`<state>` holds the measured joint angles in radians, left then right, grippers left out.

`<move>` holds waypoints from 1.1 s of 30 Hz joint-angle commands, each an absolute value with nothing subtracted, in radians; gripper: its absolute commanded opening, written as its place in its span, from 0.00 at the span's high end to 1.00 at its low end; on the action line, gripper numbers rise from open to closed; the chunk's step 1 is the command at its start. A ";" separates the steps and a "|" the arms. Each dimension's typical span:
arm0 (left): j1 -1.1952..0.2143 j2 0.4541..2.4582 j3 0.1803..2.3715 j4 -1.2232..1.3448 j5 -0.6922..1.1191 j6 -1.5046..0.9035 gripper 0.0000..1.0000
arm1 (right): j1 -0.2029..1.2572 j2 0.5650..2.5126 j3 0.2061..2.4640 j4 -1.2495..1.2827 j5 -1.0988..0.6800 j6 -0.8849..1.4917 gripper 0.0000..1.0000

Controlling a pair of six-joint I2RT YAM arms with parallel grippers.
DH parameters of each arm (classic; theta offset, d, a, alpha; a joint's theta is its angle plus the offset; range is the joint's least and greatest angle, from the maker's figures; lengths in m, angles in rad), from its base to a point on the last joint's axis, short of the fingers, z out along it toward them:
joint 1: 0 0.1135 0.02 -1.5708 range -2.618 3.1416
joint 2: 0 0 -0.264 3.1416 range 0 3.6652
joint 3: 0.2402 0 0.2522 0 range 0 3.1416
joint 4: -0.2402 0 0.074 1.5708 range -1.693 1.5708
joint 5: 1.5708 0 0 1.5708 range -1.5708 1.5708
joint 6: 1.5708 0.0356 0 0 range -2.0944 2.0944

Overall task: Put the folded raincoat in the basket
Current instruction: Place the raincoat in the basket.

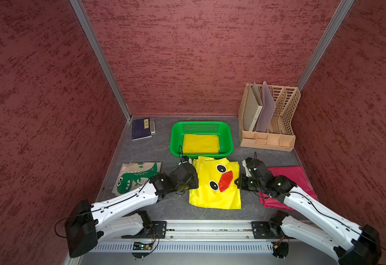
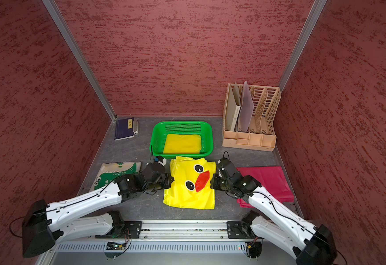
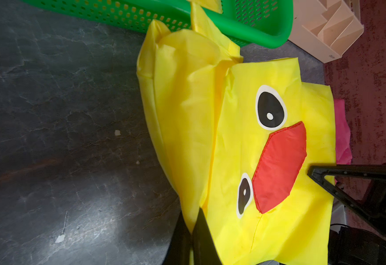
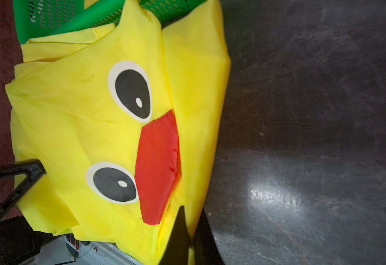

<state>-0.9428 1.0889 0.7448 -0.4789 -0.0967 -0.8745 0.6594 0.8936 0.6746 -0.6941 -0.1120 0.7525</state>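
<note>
Basket (image 1: 174,137) sits mid-back of the table and holds one flat yellow sheet (image 1: 201,143) lying on its mesh base, toward the near side. Beige file organizer (image 1: 286,107) at back right has two folders (image 1: 265,110) standing tilted in its slots nearest the basket.

Raincoat (image 1: 215,183) – yellow, duck face up – is outside the basket, just in front of it held above the tabletop (image 1: 141,153) by both grippers. Its far edge is right at the basket's near rim; can't tell if it touches. Long axis runs front to back, from the arm rail (image 1: 210,226) toward the basket. The red beak sits on the right arm's side of the two eyes.

Left gripper (image 3: 192,231): jaws pinched together on the raincoat's left edge, fabric visible between the fingers. Right gripper (image 4: 192,231): same, clamped on the right edge.

Other items:
- Dark blue notebook (image 1: 141,128) in the back left corner.
- Dinosaur-print cloth (image 1: 132,179) flat beside the left arm.
- Pink cloth (image 1: 290,176) flat, partly under the right arm.

Surface is dark grey with a marbled look and some glare. It's boxed in on three sides by textured dark red walls (image 1: 210,57) with aluminium corner posts.
</note>
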 commanded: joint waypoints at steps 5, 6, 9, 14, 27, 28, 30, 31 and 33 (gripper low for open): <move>-0.946 1.028 0.769 -0.504 -0.112 -0.861 1.00 | 0.667 0.897 0.758 -0.763 -0.066 0.730 1.00; -0.946 1.025 0.774 -0.512 -0.112 -0.859 1.00 | 0.667 0.901 0.771 -0.770 -0.066 0.726 1.00; -0.945 1.022 0.811 -0.556 -0.118 -0.847 1.00 | 0.668 0.913 0.808 -0.781 -0.081 0.714 1.00; -0.936 1.030 0.884 -0.613 -0.112 -0.832 1.00 | 0.667 0.956 0.895 -0.810 -0.106 0.709 1.00; -0.796 1.015 0.967 -0.613 -0.021 -0.762 1.00 | 0.660 1.134 1.109 -0.821 -0.104 0.625 1.00; -0.780 1.017 0.972 -0.606 -0.012 -0.756 1.00 | 0.656 1.147 1.120 -0.816 -0.106 0.620 1.00; -0.745 1.024 0.978 -0.601 0.007 -0.742 1.00 | 0.640 1.178 1.148 -0.804 -0.120 0.609 1.00; -0.725 1.031 0.983 -0.598 0.020 -0.734 1.00 | 0.629 1.196 1.165 -0.801 -0.132 0.601 1.00; -0.684 1.045 0.995 -0.589 0.048 -0.717 1.00 | 0.608 1.234 1.199 -0.792 -0.152 0.583 1.00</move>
